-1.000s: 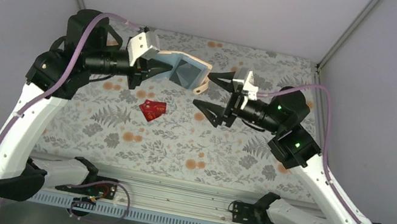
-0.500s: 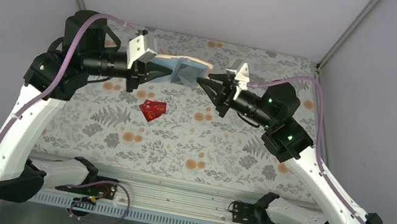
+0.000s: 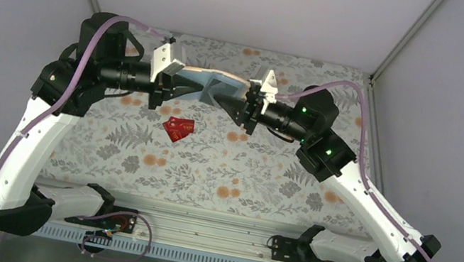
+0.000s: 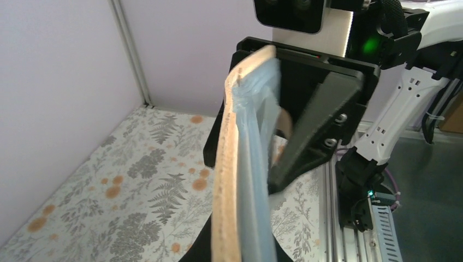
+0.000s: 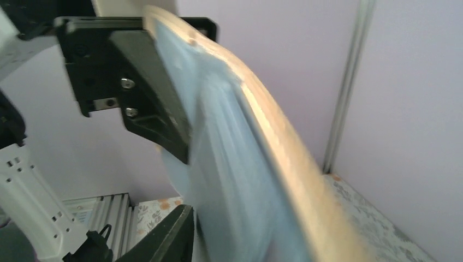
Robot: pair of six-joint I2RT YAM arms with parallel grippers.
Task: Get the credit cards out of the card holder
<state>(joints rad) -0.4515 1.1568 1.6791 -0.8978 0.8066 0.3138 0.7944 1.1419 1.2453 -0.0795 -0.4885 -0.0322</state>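
The card holder (image 3: 219,84), tan outside and pale blue-grey inside, hangs in the air over the far middle of the table between both grippers. My left gripper (image 3: 195,87) is shut on its left end. My right gripper (image 3: 228,101) has its jaws on both sides of the right panel and is partly open. The left wrist view shows the holder (image 4: 240,164) edge-on, with a right finger (image 4: 316,125) against the blue inside. In the right wrist view the holder (image 5: 235,153) is blurred. Red credit cards (image 3: 178,127) lie on the table below. The black card is hidden.
The flowered table cover (image 3: 222,172) spreads under both arms. Grey walls close in the back and both sides. A metal rail (image 3: 196,236) with the arm bases runs along the near edge.
My right gripper has moved left onto the holder's right panel and partly closed from wide open. The holder has opened wider. The red cards have not moved.
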